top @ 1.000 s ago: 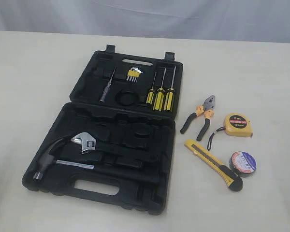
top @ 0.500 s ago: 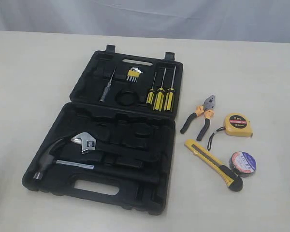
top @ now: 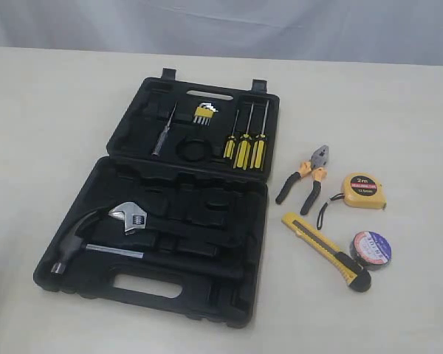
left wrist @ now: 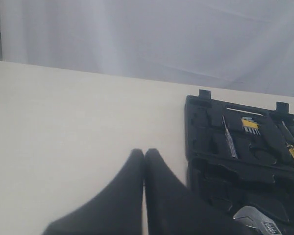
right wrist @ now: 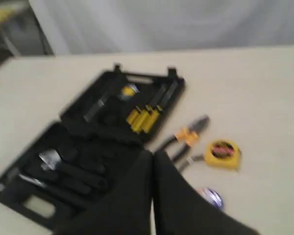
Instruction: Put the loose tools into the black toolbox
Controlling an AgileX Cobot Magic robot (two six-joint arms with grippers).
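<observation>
Black moulded-plastic toolbox (top: 207, 302), one case of two hinged halves, lies open and flat on the cream table (top: 52, 110), its hinge running crosswise and a slot handle at its near edge and another at its far edge. All four loose tools lie on the table to the right of the toolbox in the exterior view, none inside it. One pair of orange-and-black-handled pliers (top: 304, 179) lies nearest the toolbox, its long axis slanted, steel nose pointing away from the camera and handles splayed toward it. One yellow-and-black utility knife (top: 321, 248) lies nearer the camera than the pliers, on a diagonal, its yellow end toward the toolbox and its black end away. One yellow tape measure marked 2m (top: 362, 191) lies face up, farther from the toolbox than the pliers, and one black tape roll with a white-blue-red label (top: 371, 248) lies flat just beside the knife's black end. Inside the toolbox: three yellow-handled screwdrivers (top: 245, 147) side by side, shafts pointing away; one black-handled hammer (top: 81, 240); one silver adjustable wrench (top: 130, 217). A pale grey curtain (top: 221, 26) hangs behind the table. The left gripper (left wrist: 144, 152) and the right gripper (right wrist: 153, 154) each have their fingers pressed together with nothing between them, the right one above the tools.
</observation>
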